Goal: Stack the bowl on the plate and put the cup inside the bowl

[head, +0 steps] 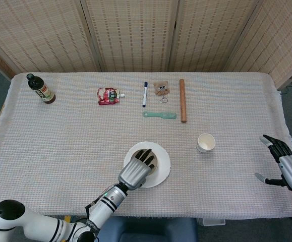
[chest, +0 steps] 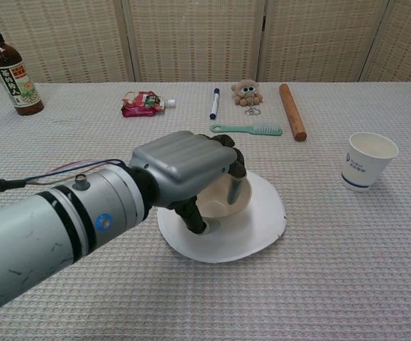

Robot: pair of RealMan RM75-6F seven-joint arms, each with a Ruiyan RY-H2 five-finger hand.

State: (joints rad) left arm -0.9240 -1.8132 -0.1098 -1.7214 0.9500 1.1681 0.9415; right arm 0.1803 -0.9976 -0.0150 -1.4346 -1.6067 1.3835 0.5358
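Left hand grips bowl on plate; cup apart.

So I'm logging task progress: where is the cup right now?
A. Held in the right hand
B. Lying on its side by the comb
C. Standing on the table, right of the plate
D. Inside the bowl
C: the cup stands upright on the table, apart from the plate; the right hand is off at the table's edge, holding nothing.
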